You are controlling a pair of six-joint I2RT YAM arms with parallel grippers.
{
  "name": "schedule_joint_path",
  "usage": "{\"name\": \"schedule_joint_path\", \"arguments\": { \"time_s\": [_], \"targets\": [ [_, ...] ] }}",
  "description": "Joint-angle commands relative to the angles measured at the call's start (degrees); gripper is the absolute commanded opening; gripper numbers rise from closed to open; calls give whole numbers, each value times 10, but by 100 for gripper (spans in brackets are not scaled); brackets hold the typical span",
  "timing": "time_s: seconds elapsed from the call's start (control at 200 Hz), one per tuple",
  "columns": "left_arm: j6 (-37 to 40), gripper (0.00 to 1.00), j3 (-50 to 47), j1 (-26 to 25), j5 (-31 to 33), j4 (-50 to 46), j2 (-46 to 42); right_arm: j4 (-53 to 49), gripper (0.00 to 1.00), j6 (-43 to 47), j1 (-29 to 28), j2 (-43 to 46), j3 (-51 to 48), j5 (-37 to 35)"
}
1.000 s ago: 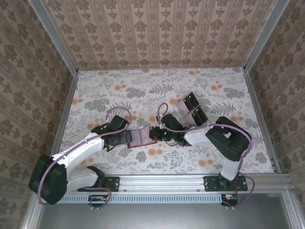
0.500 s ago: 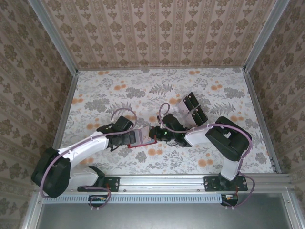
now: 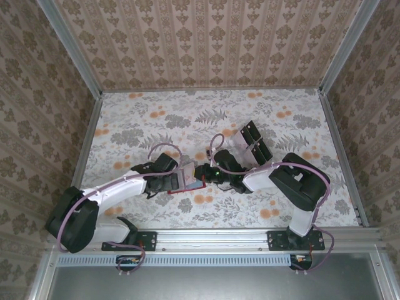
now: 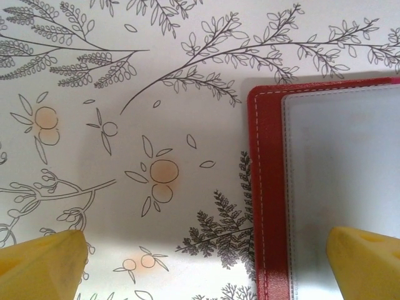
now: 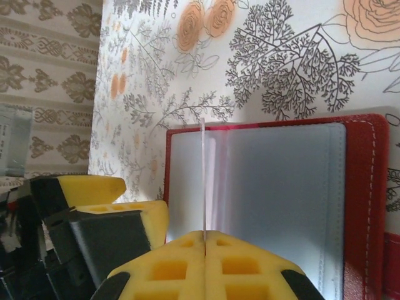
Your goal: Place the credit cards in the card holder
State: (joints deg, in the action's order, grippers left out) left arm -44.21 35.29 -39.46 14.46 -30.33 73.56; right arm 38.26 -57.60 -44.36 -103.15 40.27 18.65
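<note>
Right wrist view: my right gripper (image 5: pixel 204 242) is clenched on a thin clear sheet (image 5: pixel 204 175) over the open red folding card holder (image 5: pixel 365 187) on the counter (image 5: pixel 281 75); left gripper (image 4: pixel 206 262) released. Probably floppy, slick, so pinch edges.

Red card holder (image 3: pixel 186 180) lies open, grey inside up, black-and-grey object (image 3: pixel 250 132) farther back

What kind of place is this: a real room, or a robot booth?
Most likely a purpose-built robot test booth: wallpapered panels in metal framing enclose a floral-covered table, and the left arm and right arm are bolted to an aluminium rail at its near edge.
</note>
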Motion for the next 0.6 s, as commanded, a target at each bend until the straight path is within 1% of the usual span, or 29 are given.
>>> {"name": "schedule_joint_path", "arguments": {
  "time_s": [0.0,0.595],
  "targets": [
    [-18,100,-5,-4,19,-25,4,53,0,-17,3,-13,-10,-2],
    [-28,100,-9,-4,26,-38,9,110,0,-29,3,-47,-17,-17]
  ]
}}
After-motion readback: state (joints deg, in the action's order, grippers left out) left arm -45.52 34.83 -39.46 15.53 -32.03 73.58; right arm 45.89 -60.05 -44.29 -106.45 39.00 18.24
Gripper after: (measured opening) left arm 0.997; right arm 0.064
